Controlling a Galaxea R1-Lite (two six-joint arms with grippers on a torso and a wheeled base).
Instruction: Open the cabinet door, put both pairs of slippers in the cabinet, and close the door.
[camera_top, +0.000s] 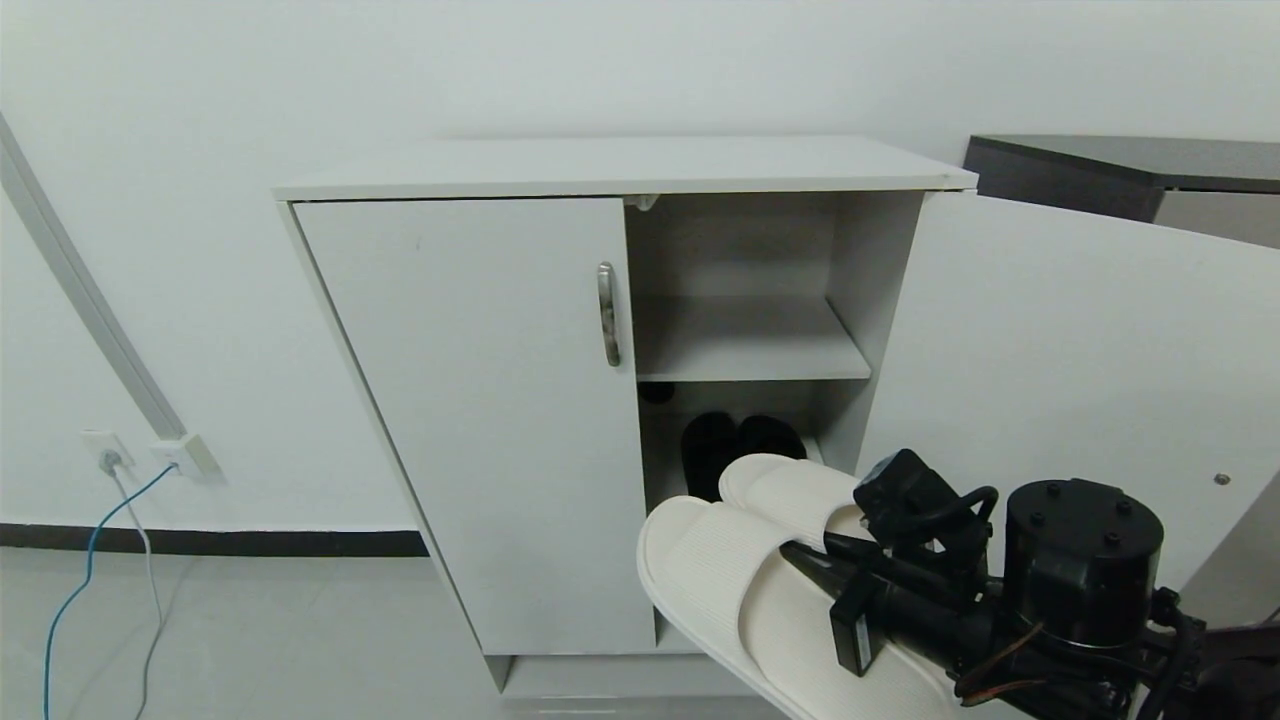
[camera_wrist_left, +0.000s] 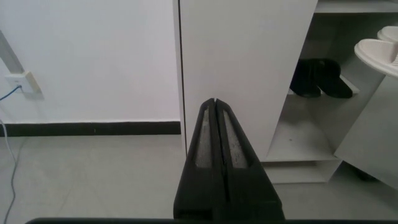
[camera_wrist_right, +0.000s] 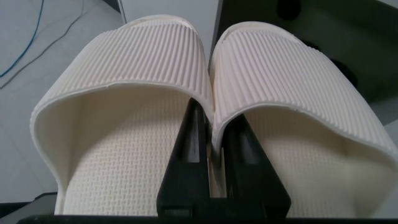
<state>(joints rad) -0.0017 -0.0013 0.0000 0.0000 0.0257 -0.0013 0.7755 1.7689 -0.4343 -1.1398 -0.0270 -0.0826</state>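
Note:
A white cabinet (camera_top: 470, 400) stands against the wall with its right door (camera_top: 1080, 380) swung open and its left door shut. A black pair of slippers (camera_top: 740, 450) lies on the lower shelf, also seen as the black slippers (camera_wrist_left: 320, 78). My right gripper (camera_top: 800, 560) is shut on a white pair of slippers (camera_top: 730, 580), held side by side just in front of the open compartment; its fingers (camera_wrist_right: 196, 134) pinch the inner edges of the white slippers (camera_wrist_right: 155, 68). My left gripper (camera_wrist_left: 214, 106) is shut on nothing, low in front of the closed left door.
The upper shelf (camera_top: 745, 345) is bare. A metal handle (camera_top: 607, 313) sits on the left door. A wall socket (camera_top: 185, 455) with a blue cable (camera_top: 80, 590) is at the left. A dark grey unit (camera_top: 1130, 175) stands behind the open door.

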